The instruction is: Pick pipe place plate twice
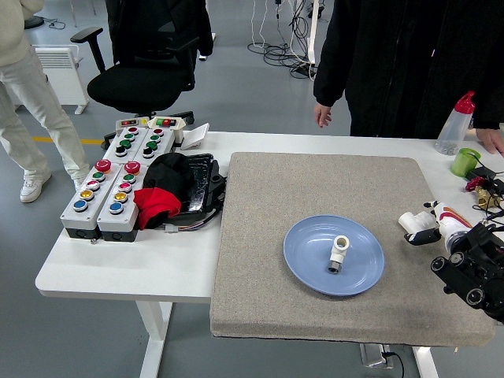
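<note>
A round blue plate [303,264] lies on the grey mat [315,189], right of centre. One white pipe fitting [339,252] lies on it, near the middle. A second white pipe fitting [410,222] is at the mat's right edge, just right of the plate. My right hand [429,228] comes in from the right edge, its black and white fingertips [426,235] still open at this second fitting. The rest of the black arm [472,276] lies low over the mat's right corner. My left arm does not show.
Several grey button boxes [106,197] and a black and red bundle [169,189] lie on the table's left. A spray bottle [455,126] and a green cup [465,161] stand at the back right. A person in black [409,63] stands at the far side, one hand [321,115] hanging above the table.
</note>
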